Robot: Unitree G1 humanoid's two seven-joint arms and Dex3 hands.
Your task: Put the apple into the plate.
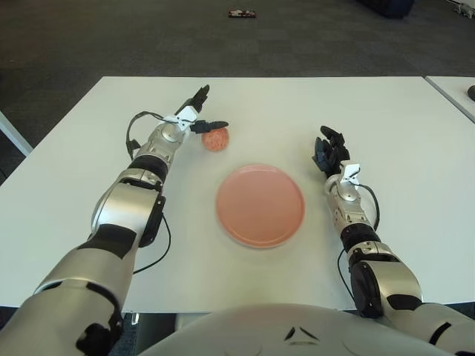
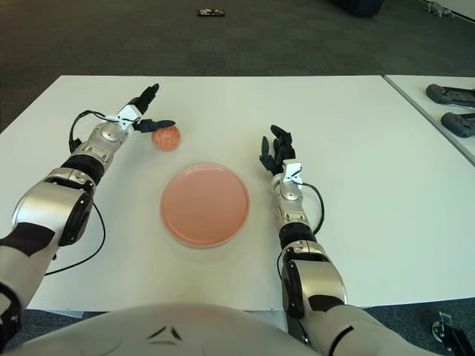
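A reddish apple sits on the white table, behind and to the left of the round pink plate. My left hand is just left of the apple with its fingers spread; one fingertip reaches over the apple's top edge and another points away behind it. Nothing is grasped. My right hand shows to the right of the plate, its fingers relaxed and holding nothing. The plate has nothing in it.
A second table's edge lies at the right with dark controllers on it. A small dark object lies on the carpet beyond the table.
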